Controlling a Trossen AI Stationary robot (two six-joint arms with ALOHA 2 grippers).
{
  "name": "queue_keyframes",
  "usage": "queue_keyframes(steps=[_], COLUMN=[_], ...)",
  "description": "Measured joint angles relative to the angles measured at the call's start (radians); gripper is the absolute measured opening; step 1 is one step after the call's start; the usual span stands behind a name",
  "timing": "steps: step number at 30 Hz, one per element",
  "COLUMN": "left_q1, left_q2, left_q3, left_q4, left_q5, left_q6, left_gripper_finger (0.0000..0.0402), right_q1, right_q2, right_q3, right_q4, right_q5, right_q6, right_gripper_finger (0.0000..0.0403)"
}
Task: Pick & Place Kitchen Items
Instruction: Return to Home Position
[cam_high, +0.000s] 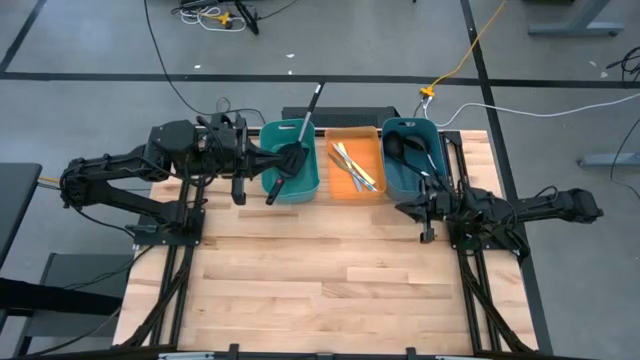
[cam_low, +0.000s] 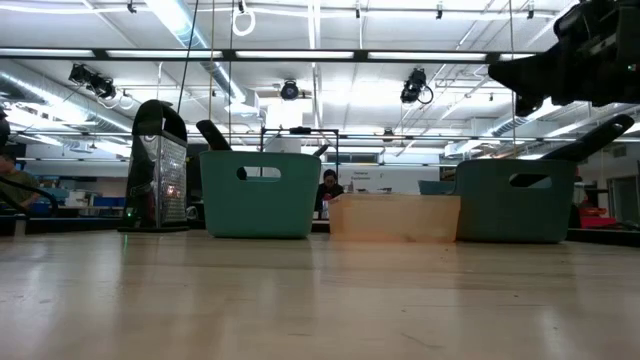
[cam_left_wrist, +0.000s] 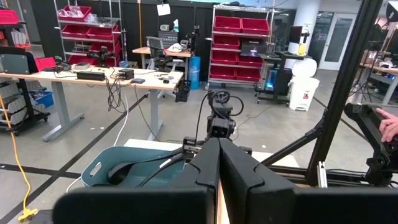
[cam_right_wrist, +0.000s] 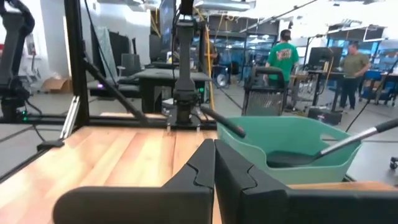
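**A:** Where do the hands stand?

**B:** The left gripper (cam_high: 238, 192) has its fingers pressed together with nothing between them. It hangs high above the left edge of the green bin (cam_high: 316, 160). The right gripper (cam_high: 426, 232) is also closed and empty, just in front of the near corner of the blue bin (cam_high: 386, 175).

**A:** And the kitchen items?

**B:** The spatulas (cam_high: 290, 160) lie in the green bin, well below the left gripper. One handle pokes out over the corner nearest that hand. The ladles (cam_high: 400, 147) sit in the blue bin, just beyond the right gripper. The cutlery rests in the orange bin (cam_high: 335, 190), between the two hands.

**A:** So the only step left is going home?

**B:** I'd judge so. To do it well, have the fingers closed and raise each wrist up and away from its bin before folding the arm back. The left arm needs less care, because that jutting spatula handle is well below it. Move slowly, one clean arc per arm.
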Motion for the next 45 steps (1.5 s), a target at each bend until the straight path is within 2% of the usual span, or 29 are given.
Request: queue_keyframes(steps=[6, 12, 28, 45], left_q1=[0.000, 0.000, 0.000, 0.000], left_q2=[0.000, 0.000, 0.000, 0.000], left_q3=[0.000, 0.000, 0.000, 0.000], left_q4=[0.000, 0.000, 0.000, 0.000], left_q5=[0.000, 0.000, 0.000, 0.000], left_q6=[0.000, 0.000, 0.000, 0.000], left_gripper_finger=[0.0014, 0.0014, 0.0012, 0.0014], right_q1=[0.002, -0.002, -0.004, -0.013], right_q2=[-0.043, -0.106, -0.229, -0.363], right_q3=[0.000, 0.001, 0.002, 0.002], right_q4=[-0.063, -0.200, -0.430, -0.440], right_q5=[-0.046, -0.108, -0.141, -0.148], right_q6=[-0.015, -0.019, -0.056, -0.072], right_gripper_finger=[0.0005, 0.0005, 0.0005, 0.0005])
